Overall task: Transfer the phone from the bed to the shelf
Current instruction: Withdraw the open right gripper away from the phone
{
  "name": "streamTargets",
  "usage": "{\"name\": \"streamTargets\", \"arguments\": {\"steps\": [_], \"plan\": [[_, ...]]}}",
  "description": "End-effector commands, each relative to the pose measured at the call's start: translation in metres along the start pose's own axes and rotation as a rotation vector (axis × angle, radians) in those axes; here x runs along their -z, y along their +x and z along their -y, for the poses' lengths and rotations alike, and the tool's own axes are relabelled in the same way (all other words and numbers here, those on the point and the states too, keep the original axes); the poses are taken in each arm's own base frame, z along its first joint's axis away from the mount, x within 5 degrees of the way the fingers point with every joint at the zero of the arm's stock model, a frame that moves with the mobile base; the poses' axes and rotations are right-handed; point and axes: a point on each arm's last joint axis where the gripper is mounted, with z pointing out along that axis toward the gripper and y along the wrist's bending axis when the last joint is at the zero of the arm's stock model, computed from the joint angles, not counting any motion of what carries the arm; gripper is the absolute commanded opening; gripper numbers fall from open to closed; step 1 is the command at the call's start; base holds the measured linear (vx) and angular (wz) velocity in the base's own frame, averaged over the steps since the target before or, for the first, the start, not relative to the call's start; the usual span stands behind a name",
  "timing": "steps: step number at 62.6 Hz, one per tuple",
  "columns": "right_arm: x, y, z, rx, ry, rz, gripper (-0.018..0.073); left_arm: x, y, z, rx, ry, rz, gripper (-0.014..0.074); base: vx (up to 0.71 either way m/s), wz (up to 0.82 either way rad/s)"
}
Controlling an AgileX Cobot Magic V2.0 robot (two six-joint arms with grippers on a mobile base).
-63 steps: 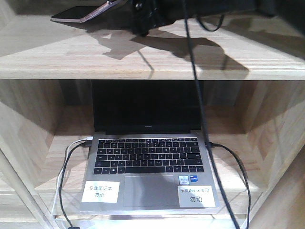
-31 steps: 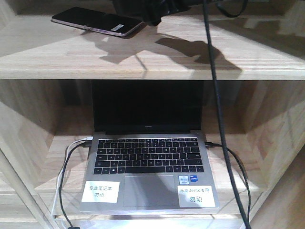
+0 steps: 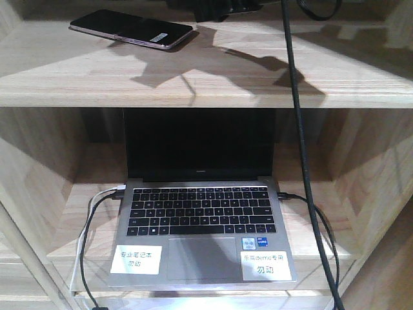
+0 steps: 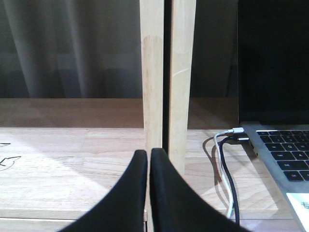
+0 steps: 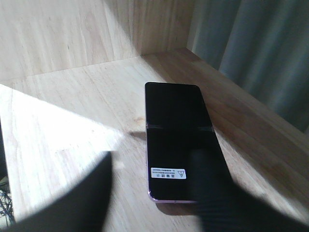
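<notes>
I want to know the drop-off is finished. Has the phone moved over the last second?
Yes. The phone was tilted up at its right end under the gripper; it has since settled flat on the shelf, in the same spot above the laptop.

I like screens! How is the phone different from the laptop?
The phone is small and lies flat on the top shelf; the laptop is much bigger and stands open on the board below. The laptop has keys and cables plugged in; the phone has none. The phone's rim looks pinkish, the laptop's body grey. Both screens are dark.
</notes>
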Motion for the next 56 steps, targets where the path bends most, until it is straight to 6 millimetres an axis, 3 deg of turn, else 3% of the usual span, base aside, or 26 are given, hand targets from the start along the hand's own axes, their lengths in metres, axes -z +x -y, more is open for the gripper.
{"name": "streamTargets", "arguments": {"steps": [1,7,24,56], "plan": [[0.027,-0.026,-0.009,0.021,0.034,0.115,0.0099,0.001,-0.006,-0.001,0.01,-0.01,0.077,0.0001,0.0,0.0],[0.028,-0.025,-0.011,0.023,0.016,0.102,-0.0016,0.001,-0.006,-0.001,0.01,-0.01,0.077,0.0001,0.0,0.0],[0.035,-0.021,-0.017,0.012,-0.008,0.033,-0.0006,0.001,-0.006,-0.001,0.01,-0.01,0.077,0.0001,0.0,0.0],[0.075,-0.035,-0.029,0.012,0.117,0.04,-0.0005,0.001,-0.006,-0.001,0.01,-0.01,0.077,0.0001,0.0,0.0]]}}
